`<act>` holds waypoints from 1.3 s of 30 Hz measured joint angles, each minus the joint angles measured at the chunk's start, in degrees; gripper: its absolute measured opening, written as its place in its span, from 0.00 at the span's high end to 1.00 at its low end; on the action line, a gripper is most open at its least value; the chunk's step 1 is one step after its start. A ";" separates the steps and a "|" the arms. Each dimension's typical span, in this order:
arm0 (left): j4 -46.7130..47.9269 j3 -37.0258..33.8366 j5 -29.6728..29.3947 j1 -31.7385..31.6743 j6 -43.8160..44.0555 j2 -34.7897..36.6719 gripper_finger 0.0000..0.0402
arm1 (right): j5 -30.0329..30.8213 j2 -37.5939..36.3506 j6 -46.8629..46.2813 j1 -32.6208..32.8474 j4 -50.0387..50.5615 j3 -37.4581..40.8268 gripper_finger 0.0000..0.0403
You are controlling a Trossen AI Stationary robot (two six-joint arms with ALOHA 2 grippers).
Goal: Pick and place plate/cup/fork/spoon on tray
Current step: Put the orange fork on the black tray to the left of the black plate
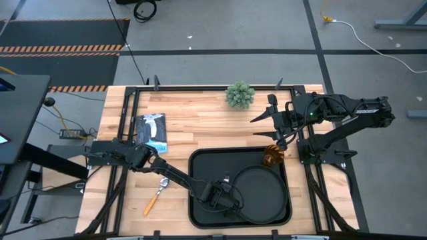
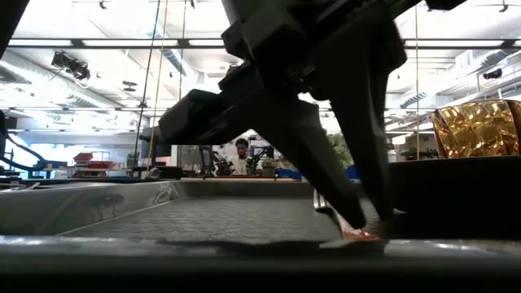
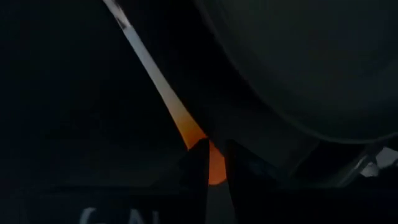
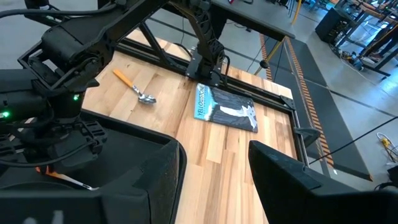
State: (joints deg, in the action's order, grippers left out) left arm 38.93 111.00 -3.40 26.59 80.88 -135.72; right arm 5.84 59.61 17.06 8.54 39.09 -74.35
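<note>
The black tray [image 1: 200,160] lies at the table's near middle. The round black plate [image 1: 263,193] sits in its right half, and the amber cup [image 1: 272,157] stands at its far right corner. My left gripper [image 1: 227,202] reaches down into the tray just left of the plate and is shut on the orange-handled fork [image 3: 155,81]. The spoon [image 1: 157,193] lies flat on the wood left of the tray. My right gripper [image 1: 263,117] hangs open above the table's far right, holding nothing. My left gripper pinches the end of the fork's orange handle [image 3: 214,163] between its two fingertips [image 3: 198,171]. The fingers slant steeply down from above. The silver shaft [image 3: 146,59] runs away from them, low over the tray floor beside the plate's rim [image 3: 298,124]. The handle end [image 2: 358,232] sits at floor level.
A small green plant [image 1: 239,95] stands at the far edge and a booklet [image 1: 152,131] lies at the far left. Dark frame rails border the table. Bare wood shows between the booklet and the tray, and the tray's left half holds only the fork.
</note>
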 joint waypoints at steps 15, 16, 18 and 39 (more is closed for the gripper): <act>0.46 0.00 -3.34 -0.22 -2.06 1.23 0.86 | -0.02 -0.01 -0.13 0.01 -0.07 0.00 0.50; 0.54 0.03 -4.14 -0.28 -2.16 1.78 0.86 | -0.02 0.00 -0.15 0.00 -0.09 0.00 0.50; 2.03 0.11 -4.97 -0.43 -2.78 2.44 0.86 | -0.02 -0.02 -0.15 0.02 -0.15 0.00 0.50; 8.92 0.02 -11.97 -2.05 -9.61 -0.09 0.86 | -1.44 0.00 -0.20 0.00 -0.46 0.00 0.50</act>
State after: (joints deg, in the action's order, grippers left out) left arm 47.85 111.02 -15.37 24.53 71.26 -135.81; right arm 4.40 59.61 16.86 8.54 38.63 -74.35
